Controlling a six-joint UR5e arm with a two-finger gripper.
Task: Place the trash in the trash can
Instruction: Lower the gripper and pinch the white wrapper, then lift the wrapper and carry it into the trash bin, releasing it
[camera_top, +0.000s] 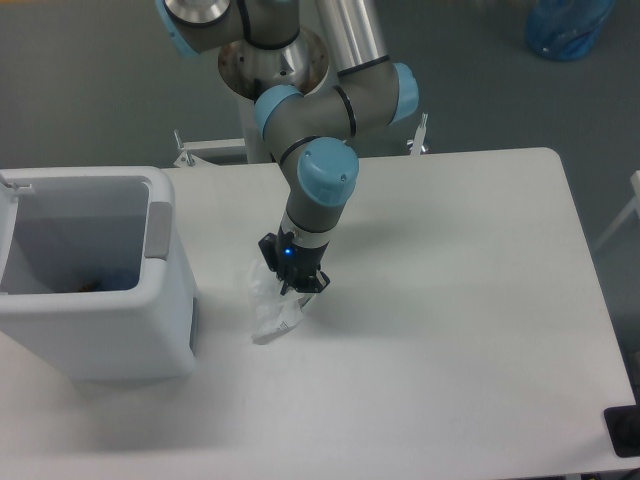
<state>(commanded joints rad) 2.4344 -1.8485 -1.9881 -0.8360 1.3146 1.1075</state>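
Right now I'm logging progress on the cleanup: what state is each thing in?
gripper: shut on wrapper, low over the table.
wrapper: crumpled, pinched at its upper edge, not yet binned.
trash can: upright, open-topped, something small and dark inside.
table: white, carries the can and wrapper.

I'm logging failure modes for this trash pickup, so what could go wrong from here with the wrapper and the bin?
The tool looks closed on only the upper edge of the crumpled wrapper, so the thin plastic could slip out during the lift. Most of the wrapper hangs loose below the tool and might catch the thick rim of the trash can on the way over. The arm may need a high lift to clear that rim.
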